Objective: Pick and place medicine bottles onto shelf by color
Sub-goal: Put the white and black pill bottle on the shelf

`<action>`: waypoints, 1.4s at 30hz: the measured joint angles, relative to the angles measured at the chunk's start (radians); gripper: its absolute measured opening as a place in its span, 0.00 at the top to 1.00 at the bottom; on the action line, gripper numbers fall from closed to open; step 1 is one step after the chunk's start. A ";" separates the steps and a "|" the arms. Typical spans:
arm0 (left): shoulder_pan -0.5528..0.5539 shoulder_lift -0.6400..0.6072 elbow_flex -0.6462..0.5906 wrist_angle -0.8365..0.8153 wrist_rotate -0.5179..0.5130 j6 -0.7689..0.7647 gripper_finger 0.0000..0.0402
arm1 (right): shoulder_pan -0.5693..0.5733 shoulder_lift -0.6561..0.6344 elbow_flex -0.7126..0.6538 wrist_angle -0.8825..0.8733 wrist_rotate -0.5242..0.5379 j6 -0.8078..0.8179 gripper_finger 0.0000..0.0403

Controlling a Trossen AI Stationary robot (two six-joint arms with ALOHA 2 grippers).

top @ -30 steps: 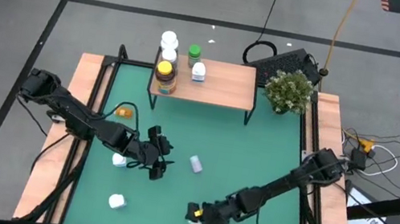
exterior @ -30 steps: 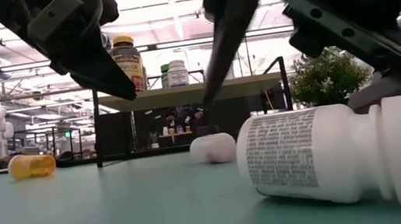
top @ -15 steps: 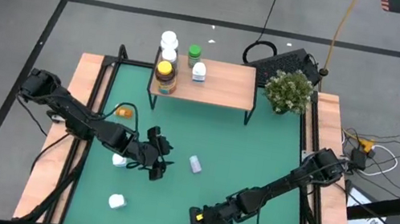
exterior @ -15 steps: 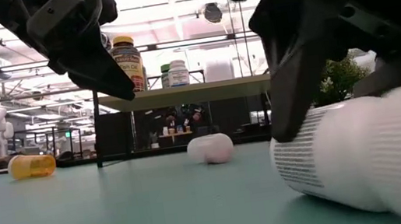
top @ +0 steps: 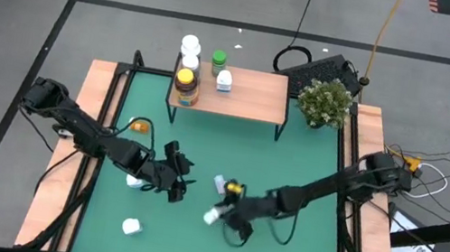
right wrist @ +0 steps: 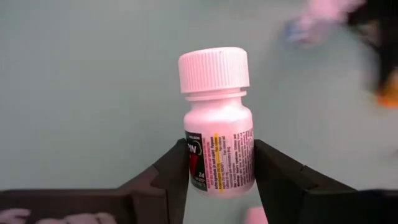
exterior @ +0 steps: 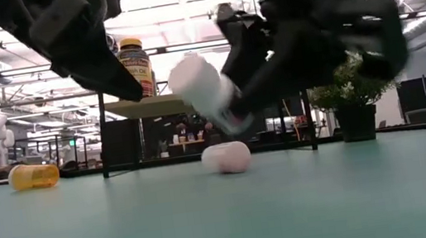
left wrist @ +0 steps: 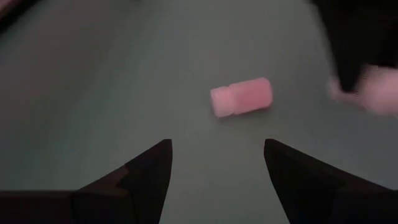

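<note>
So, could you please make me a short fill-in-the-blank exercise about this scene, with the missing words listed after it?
1. The right tool is shut on a white bottle whose cap is ____.
2. The bottle with the yellow lid stands on the ____.
3. An orange bottle lies on its ____ on the green table.
4. The left tool holds ____.

Missing words: white; shelf; side; nothing

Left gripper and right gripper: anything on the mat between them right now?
Nothing lies directly between them. In the high view, bare green mat separates the open left gripper from the right gripper, which holds a white bottle; a small white bottle lies just beyond that line, toward the shelf.
</note>
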 joint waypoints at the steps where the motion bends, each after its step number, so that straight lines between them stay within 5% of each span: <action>1: -0.007 0.000 0.000 0.018 -0.001 0.022 0.37 | -0.012 -0.020 -0.049 0.092 0.002 0.041 0.65; 7: -0.045 0.000 0.000 0.196 -0.046 0.202 0.37 | -0.086 -0.070 -0.336 0.723 0.020 0.279 0.63; 11: -0.030 0.006 0.000 0.402 -0.094 0.333 0.37 | -0.114 -0.052 -0.415 0.919 0.031 0.322 0.64; 17: 0.038 0.059 0.001 0.631 0.015 0.473 0.37 | -0.117 -0.050 -0.409 0.944 0.035 0.322 0.63; 27: 0.050 0.085 0.000 0.685 0.124 0.493 0.37 | -0.127 -0.051 -0.409 1.001 0.061 0.359 0.63; 42: 0.070 0.119 0.001 0.792 0.116 0.428 0.36 | -0.151 -0.052 -0.407 1.029 0.058 0.373 0.63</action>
